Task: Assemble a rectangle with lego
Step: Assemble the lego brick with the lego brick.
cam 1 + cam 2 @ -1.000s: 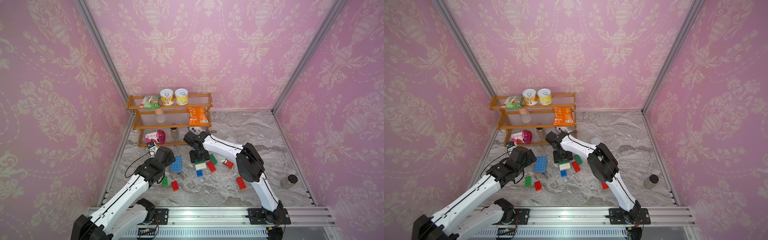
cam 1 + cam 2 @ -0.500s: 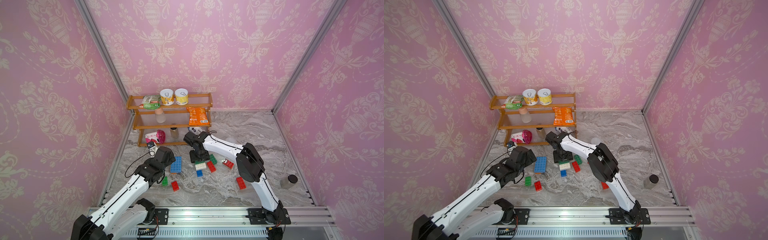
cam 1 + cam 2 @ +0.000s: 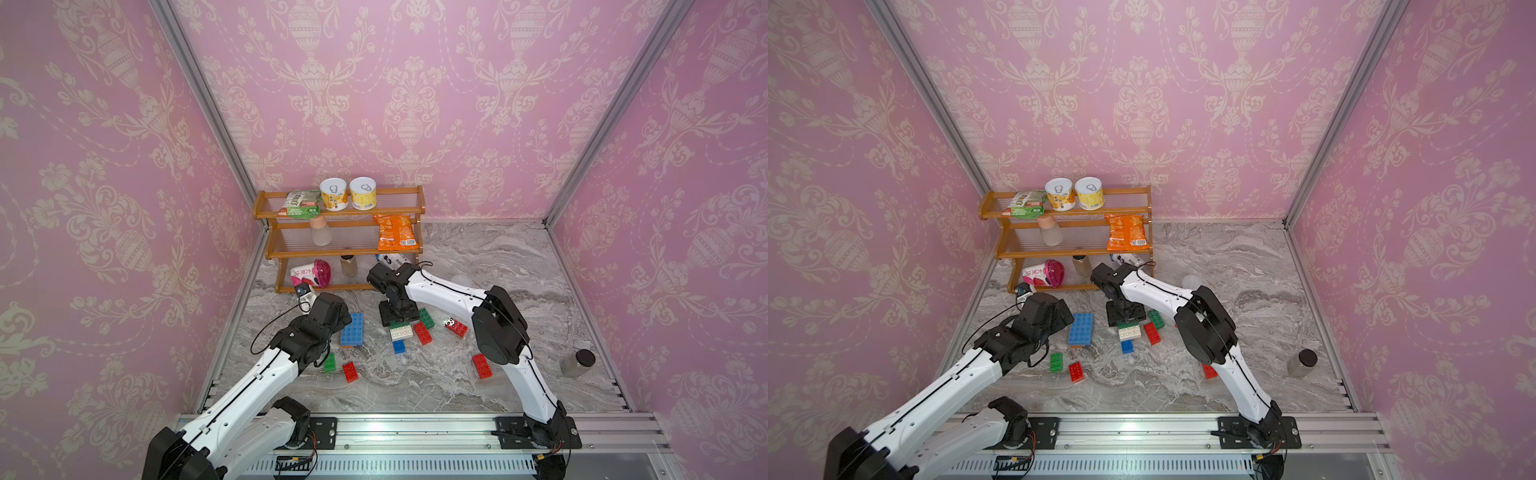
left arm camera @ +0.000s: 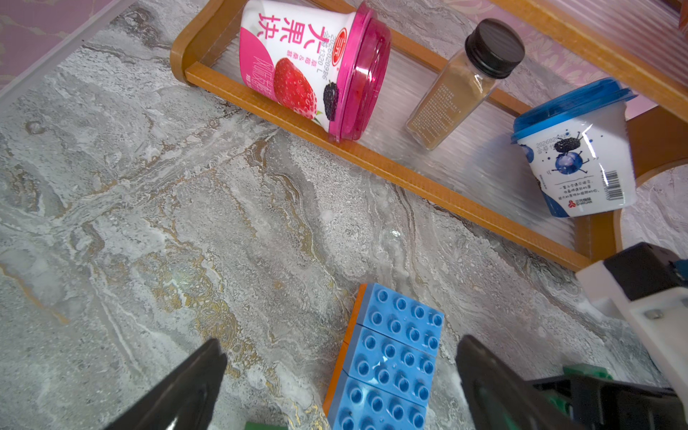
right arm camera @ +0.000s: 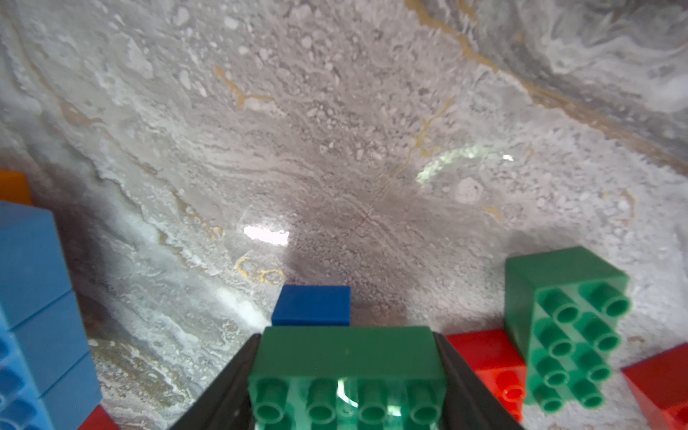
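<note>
Right fingers (image 5: 227, 394) pinch green brick (image 5: 346, 357) by its ends; left fingers (image 4: 186, 391), spread wide, flank the blue slab (image 4: 391, 353)

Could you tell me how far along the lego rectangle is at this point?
Done: three blue bricks joined in a slab on an orange layer. In hand: the right fingers grip a green brick; the left fingers stand open by the slab. Left: loose pieces such as the red brick to add.
</note>
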{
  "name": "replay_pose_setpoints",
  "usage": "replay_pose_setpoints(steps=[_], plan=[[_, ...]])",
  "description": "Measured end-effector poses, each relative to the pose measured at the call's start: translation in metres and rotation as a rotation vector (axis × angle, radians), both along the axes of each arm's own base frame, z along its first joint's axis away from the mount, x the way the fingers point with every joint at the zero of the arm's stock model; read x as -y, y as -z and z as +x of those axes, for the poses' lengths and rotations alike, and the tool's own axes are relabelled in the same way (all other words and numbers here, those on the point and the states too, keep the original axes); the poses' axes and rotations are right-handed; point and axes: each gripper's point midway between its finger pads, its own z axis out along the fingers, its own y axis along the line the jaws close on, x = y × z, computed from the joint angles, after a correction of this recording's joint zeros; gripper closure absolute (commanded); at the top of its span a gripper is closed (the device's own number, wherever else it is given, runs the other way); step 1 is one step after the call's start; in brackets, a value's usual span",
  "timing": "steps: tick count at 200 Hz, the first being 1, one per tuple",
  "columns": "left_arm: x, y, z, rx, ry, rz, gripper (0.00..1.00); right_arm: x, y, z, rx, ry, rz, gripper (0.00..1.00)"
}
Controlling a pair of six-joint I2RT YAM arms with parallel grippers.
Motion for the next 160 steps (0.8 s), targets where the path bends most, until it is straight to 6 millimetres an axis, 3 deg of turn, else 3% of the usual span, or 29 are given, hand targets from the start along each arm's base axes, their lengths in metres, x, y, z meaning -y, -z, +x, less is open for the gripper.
replay_pose_setpoints(steps=[160], plan=[[0.0013, 0.0040, -0.0017, -0.011, 0.007, -0.005, 0.01, -0.0002, -0.0001, 0.0004, 0.038, -0.002, 0.025, 1.00]])
